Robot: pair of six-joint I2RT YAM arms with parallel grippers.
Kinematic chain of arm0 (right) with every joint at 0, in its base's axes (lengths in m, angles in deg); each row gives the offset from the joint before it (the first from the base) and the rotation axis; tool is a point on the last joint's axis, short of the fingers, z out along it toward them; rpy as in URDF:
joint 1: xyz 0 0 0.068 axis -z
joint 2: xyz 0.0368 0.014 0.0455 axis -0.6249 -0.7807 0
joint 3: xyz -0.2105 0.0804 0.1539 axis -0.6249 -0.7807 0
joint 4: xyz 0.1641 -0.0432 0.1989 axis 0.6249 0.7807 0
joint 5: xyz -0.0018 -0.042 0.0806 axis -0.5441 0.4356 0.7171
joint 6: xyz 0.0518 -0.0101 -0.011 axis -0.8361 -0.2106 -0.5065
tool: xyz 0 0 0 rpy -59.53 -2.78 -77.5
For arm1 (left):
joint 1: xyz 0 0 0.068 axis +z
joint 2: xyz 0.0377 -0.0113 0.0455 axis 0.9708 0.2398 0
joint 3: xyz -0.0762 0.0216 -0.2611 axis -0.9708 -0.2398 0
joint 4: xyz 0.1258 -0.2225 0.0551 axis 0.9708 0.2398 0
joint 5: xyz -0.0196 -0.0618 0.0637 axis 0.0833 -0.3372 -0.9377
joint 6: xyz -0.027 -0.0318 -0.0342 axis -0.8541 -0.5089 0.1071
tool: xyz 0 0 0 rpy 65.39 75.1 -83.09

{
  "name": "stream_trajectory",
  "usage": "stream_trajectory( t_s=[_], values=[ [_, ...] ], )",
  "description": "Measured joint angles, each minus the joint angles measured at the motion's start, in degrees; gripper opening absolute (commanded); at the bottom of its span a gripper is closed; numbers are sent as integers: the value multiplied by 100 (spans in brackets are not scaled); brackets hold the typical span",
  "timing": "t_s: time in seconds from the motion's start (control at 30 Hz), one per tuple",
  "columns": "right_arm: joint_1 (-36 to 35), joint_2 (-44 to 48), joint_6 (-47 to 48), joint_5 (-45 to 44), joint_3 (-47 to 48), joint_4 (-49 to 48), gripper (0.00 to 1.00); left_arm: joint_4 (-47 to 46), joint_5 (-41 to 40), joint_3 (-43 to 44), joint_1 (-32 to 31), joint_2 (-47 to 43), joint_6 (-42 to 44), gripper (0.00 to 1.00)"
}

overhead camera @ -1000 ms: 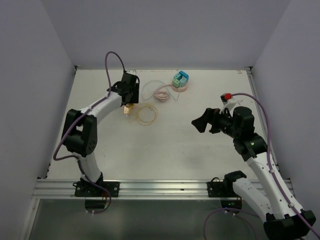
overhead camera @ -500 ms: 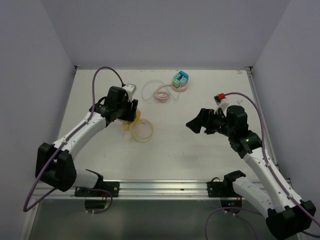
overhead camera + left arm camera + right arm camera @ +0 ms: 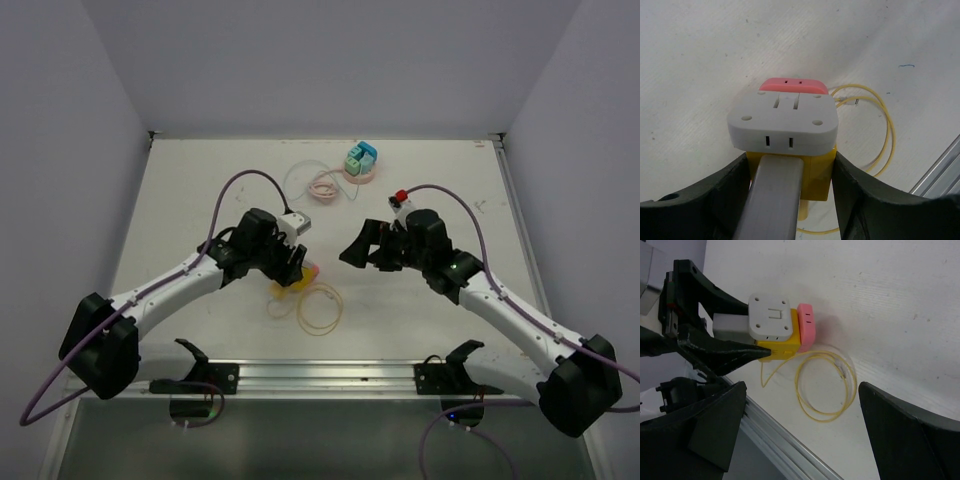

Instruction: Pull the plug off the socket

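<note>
My left gripper (image 3: pixel 291 263) is shut on a yellow socket block (image 3: pixel 821 170), its fingers (image 3: pixel 865 195) pressing both sides. A white plug piece (image 3: pixel 782 117) sits on top of the block and a pink piece (image 3: pixel 794 85) is on its far side. A grey bar (image 3: pixel 772 200) lies against the near side. The block shows in the top view (image 3: pixel 290 277) and the right wrist view (image 3: pixel 781 342), with a thin yellow cable (image 3: pixel 825 390) looped on the table. My right gripper (image 3: pixel 362 248) is open and empty, to the right of the block and apart from it.
A teal and pink socket cluster (image 3: pixel 361 160) stands at the back with a pale cable coil (image 3: pixel 320 185) beside it. A metal rail (image 3: pixel 300 375) runs along the table's front edge, close to the yellow cable loop (image 3: pixel 320 305). Walls close in both sides.
My left arm has carried the yellow block from the back left to the middle front, dragging the yellow cable. My right arm has swung left toward it, still open.
</note>
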Motion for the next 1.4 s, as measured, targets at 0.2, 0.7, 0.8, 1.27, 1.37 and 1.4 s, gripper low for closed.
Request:
stream_trajectory(
  t_s=[0.2,0.7,0.8,1.27,1.37,1.4],
  values=[
    [-538,-807,-382,-247,101,-503,96,-297,136,-240,-48,-407,26,18],
    [-1075,-2055,-361,-330,999,-984,91,-549,223,-431,-48,-494,127,15],
    [-1145,-2203,-315,-328,1075,-1025,91,-595,225,-431,-48,-494,127,15],
    [-1287,-2579,-63,-623,1191,-946,90,-638,348,-431,-48,-494,127,14],
    [-1307,-2579,-48,-721,1191,-940,89,-638,345,-435,-46,-494,129,14],
    [-1316,-2579,-39,-741,1191,-940,89,-634,343,-435,-46,-494,129,14]
  ],
)
